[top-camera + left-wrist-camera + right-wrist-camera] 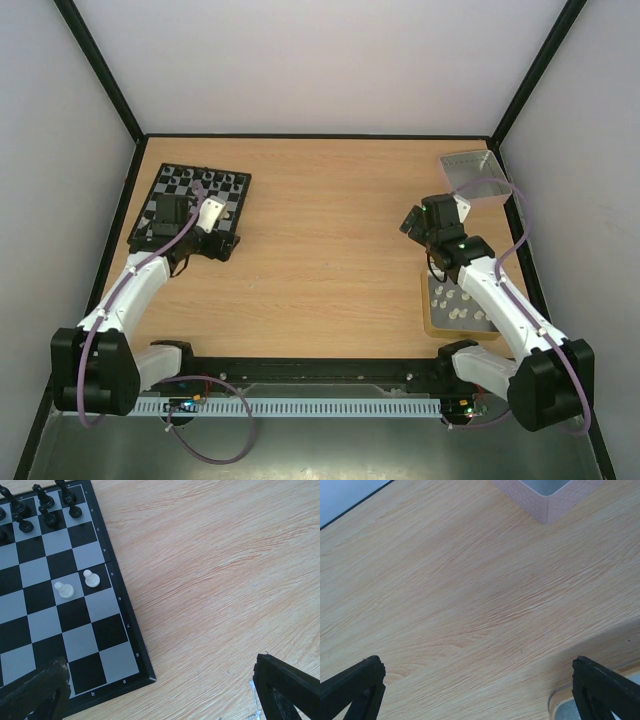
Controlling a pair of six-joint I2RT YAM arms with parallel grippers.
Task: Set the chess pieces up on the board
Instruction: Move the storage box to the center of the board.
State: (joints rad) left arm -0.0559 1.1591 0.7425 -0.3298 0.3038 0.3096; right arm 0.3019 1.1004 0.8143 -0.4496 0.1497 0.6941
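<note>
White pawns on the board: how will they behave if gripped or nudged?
Probably very light: each white pawn fills less than one square of the board. Standing upright on a small base, so likely to tip if nudged. Smooth and rounded, so it may slip when pinched.

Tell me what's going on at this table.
Two robot arms are setting up a chess set. The left end effector hangs open and empty over a corner of the chessboard, where black pieces stand at one end and two white pawns sit near the edge. The right end effector is open and empty above the table, between the pink-sided box and the tan-rimmed tray holding more white pieces.
</note>
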